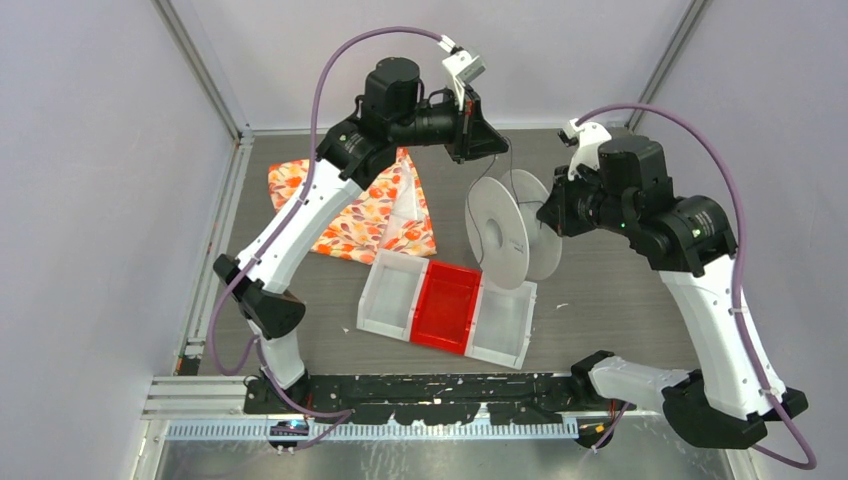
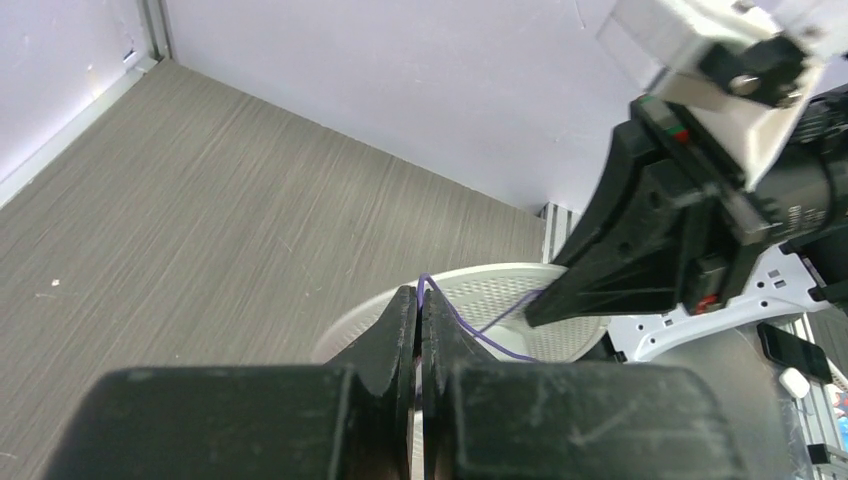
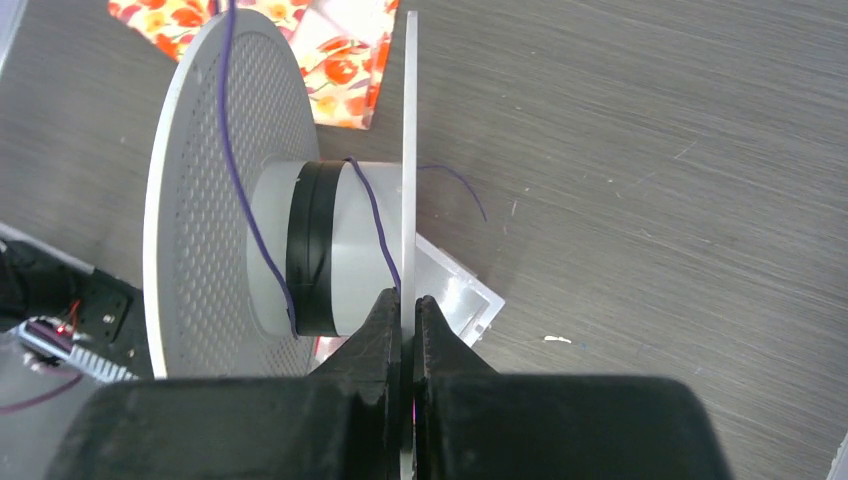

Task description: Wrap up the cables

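Note:
A white spool with two round flanges is held on edge in the air above the table. My right gripper is shut on the rim of its near flange and holds it upright. A thin dark blue cable runs over the perforated far flange and around the hub with its black band; a loose end sticks out past the near flange. My left gripper is shut on the cable above the spool, high at the back. The cable hangs from it to the spool.
A white tray with a red middle compartment lies in front of the spool. An orange leaf-patterned cloth lies at the back left under the left arm. Grey walls and metal rails enclose the table.

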